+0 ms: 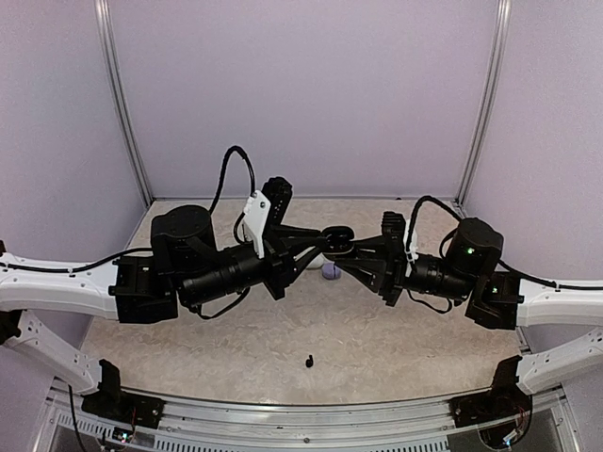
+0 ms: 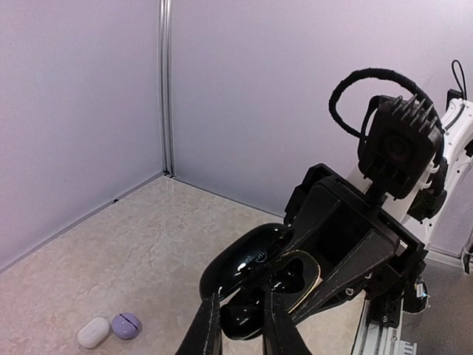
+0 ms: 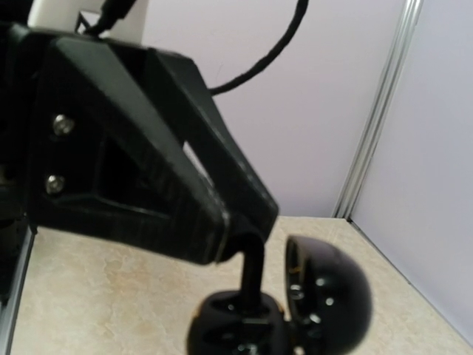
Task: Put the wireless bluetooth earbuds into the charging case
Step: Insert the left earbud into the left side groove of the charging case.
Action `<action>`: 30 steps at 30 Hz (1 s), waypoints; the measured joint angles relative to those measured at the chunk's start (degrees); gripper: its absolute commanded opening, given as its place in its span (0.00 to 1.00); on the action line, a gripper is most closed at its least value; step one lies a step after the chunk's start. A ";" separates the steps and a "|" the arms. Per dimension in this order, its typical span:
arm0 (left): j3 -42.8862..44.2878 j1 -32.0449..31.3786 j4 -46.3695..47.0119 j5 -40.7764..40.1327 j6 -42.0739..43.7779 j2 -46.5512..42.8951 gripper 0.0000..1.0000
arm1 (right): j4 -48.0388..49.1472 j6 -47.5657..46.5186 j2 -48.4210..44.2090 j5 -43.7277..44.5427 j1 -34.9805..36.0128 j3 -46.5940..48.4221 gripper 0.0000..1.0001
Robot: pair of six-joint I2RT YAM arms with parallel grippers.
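Seems mid-insertion. Holds the open black case point(image 2: 247, 262) aloft at centre with the right tool, nearly closed on its base. Meets it with the left tool, narrowed at the wells; likely gripping something. Leaves one black earbud point(image 1: 309, 360) on the near worktop point(image 1: 207, 348). Calls next for straight seating, then fetching that earbud.

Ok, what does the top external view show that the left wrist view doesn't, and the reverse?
Only the top view shows the black earbud, lying alone on the table near the front edge. Only the left wrist view shows the whole white case, beside the lavender case; from above it is partly hidden. Both show the lavender case and the open black case, raised off the table where the left claw and right claw meet.
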 measured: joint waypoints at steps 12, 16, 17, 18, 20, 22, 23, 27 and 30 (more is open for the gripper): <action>3.21 -1.33 -7.08 -3.06 9.25 1.16 0.07 | -2.27 -4.87 0.00 0.48 0.00 0.04 0.00; 4.00 -1.40 -7.96 -3.41 10.73 1.95 0.09 | -2.58 -5.07 0.00 0.87 -0.11 0.04 0.00; 4.00 -1.40 -7.93 -3.48 10.82 2.12 0.09 | -2.60 -5.05 0.00 0.94 -0.15 0.04 0.00; 4.00 -1.40 -8.00 -3.48 10.86 2.27 0.10 | -2.56 -5.01 0.00 0.94 -0.17 0.04 0.00; 4.02 -1.42 -7.98 -3.50 10.84 2.69 0.11 | -2.47 -5.01 -0.11 0.92 -0.24 0.02 0.00; 4.02 -1.40 -7.80 -3.54 10.71 2.78 0.12 | -2.47 -4.98 -0.11 0.90 -0.35 0.00 0.00; 4.02 -1.40 -7.74 -3.54 10.67 2.78 0.12 | -2.47 -4.96 -0.17 0.87 -0.35 0.00 0.00; 4.02 -1.38 -7.45 -3.48 10.08 2.78 0.18 | -2.45 -4.87 -0.33 0.87 -0.37 0.00 0.00; 3.98 -1.25 -7.32 -3.13 9.55 2.64 0.28 | -2.23 -4.81 -0.33 0.81 -0.37 0.00 0.00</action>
